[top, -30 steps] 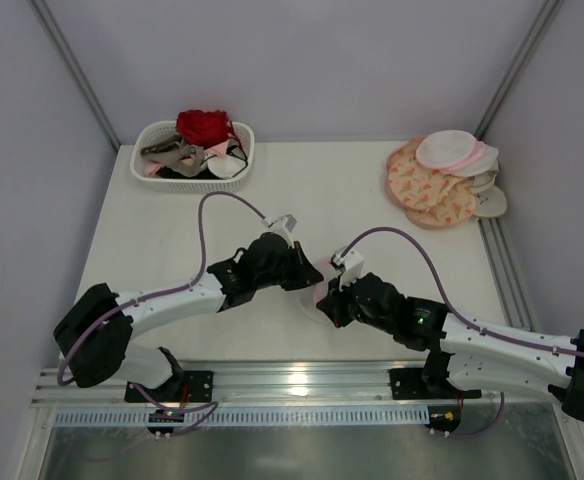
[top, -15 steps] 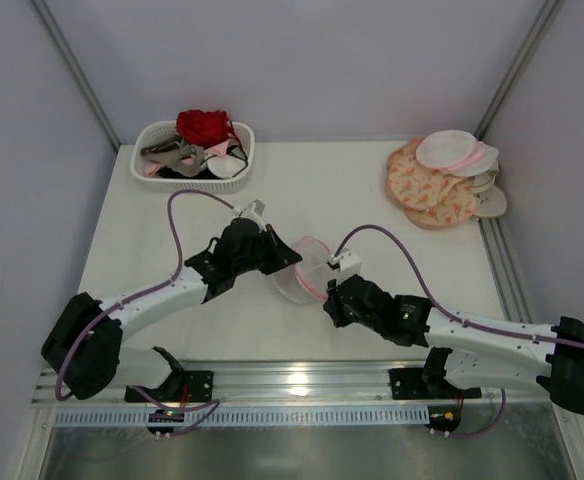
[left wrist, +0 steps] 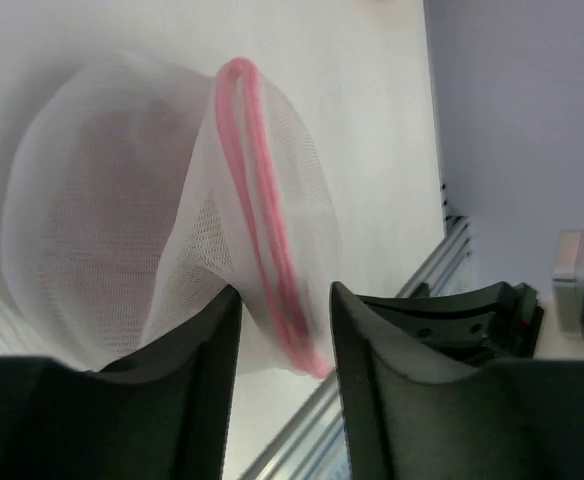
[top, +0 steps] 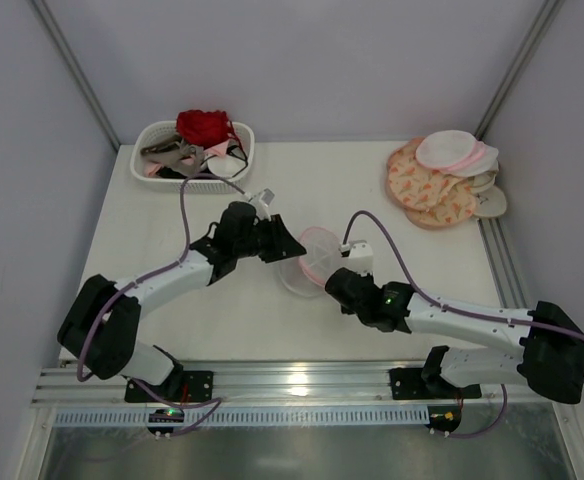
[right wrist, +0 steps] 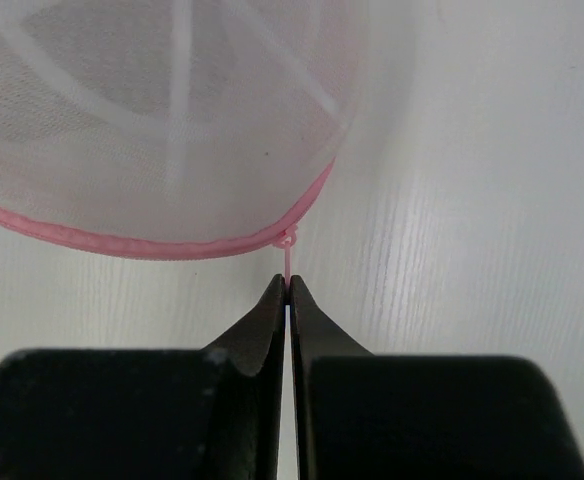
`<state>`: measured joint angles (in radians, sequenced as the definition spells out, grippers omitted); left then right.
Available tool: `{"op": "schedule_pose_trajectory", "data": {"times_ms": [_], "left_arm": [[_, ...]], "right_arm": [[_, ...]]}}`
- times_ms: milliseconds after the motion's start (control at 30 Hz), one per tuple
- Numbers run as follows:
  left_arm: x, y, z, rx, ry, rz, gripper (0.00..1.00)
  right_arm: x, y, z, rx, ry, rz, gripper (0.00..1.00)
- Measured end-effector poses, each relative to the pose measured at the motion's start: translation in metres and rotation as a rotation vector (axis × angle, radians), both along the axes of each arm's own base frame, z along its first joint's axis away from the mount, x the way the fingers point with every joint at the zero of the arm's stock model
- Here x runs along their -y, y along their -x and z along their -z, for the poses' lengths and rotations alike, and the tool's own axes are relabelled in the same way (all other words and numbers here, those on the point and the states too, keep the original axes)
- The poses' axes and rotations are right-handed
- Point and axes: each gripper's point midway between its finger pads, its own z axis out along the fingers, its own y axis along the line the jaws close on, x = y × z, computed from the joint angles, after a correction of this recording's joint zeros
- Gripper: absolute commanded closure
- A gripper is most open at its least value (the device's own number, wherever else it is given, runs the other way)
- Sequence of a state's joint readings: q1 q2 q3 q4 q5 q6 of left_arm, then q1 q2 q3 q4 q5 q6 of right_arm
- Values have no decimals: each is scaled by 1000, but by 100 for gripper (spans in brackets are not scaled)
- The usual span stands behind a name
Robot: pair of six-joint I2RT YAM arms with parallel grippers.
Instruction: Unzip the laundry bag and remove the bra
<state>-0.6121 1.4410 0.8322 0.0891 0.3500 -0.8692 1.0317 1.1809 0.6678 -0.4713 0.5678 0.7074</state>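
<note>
The laundry bag (top: pixel 305 262), a small dome of white mesh with a pink zipper rim (left wrist: pixel 262 220), lies mid-table between my two grippers. My left gripper (top: pixel 284 247) is open. The rim's folded edge hangs between its fingers and the mesh brushes the left finger (left wrist: pixel 207 340). My right gripper (right wrist: pixel 288 284) is shut on the thin pink zipper pull (right wrist: pixel 289 260) at the bag's (right wrist: pixel 172 120) near edge. The bra is hidden; only a dim pinkish shade shows through the mesh (left wrist: pixel 102 190).
A white slotted basket (top: pixel 240 150) with red and other garments stands at the back left. Peach-patterned round pouches (top: pixel 434 190) are stacked at the back right. An aluminium rail (top: pixel 302 380) runs along the near edge.
My left gripper has swung back and left and opened, letting go of the bag's rim. The bag has stayed in view between the arms. My right gripper stays shut on the pull.
</note>
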Motion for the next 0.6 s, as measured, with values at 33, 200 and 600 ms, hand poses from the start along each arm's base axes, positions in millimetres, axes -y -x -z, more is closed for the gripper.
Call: {"op": "schedule_pose_trajectory", "data": {"times_ms": [33, 200, 600], "left_arm": [[3, -3, -2, 11, 4, 13, 32], [6, -12, -9, 33, 18, 1, 21], [-13, 60, -47, 8, 122, -139, 6]], "right_arm": [[1, 0, -1, 4, 1, 2, 97], [2, 0, -19, 40, -44, -14, 96], [-47, 24, -62, 115, -336, -346, 96]]}}
